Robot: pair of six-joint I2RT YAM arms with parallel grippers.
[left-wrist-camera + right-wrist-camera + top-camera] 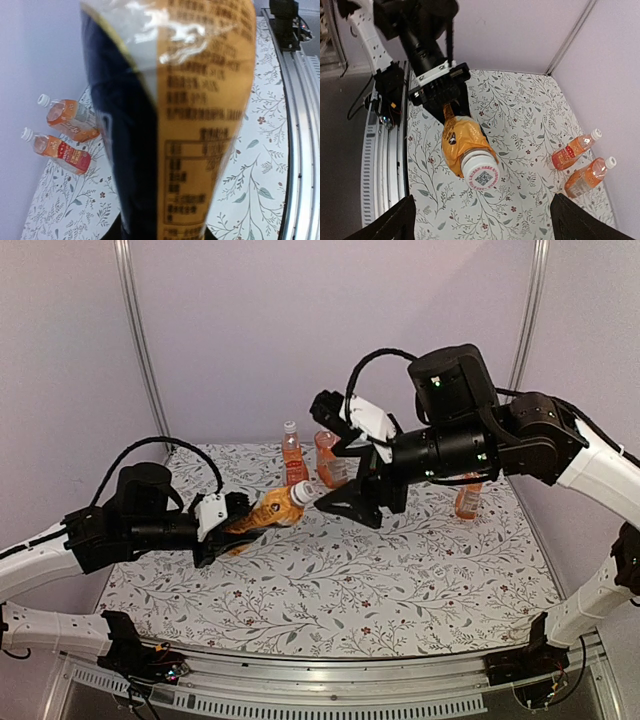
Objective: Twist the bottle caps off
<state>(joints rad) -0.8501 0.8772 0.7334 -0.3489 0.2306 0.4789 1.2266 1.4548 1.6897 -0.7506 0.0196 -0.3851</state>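
My left gripper [226, 528] is shut on a bottle with an orange wrapper [270, 510] and holds it tilted above the table, its white cap [303, 492] pointing right. The bottle fills the left wrist view [195, 125]. My right gripper [338, 504] is open just right of that cap, not touching it. In the right wrist view the cap [483, 175], printed with a QR code, faces the camera between my spread fingers [390, 222]. Two capped orange-drink bottles [572, 151] [587, 177] stand at the back; they also show in the left wrist view [70, 118] [59, 150].
A further orange bottle [468, 500] stands at the right, partly behind my right arm. The two back bottles [293, 455] [330, 460] stand near the rear wall. The floral tablecloth [330, 590] covers the table; a metal rail [300, 125] runs along the near edge.
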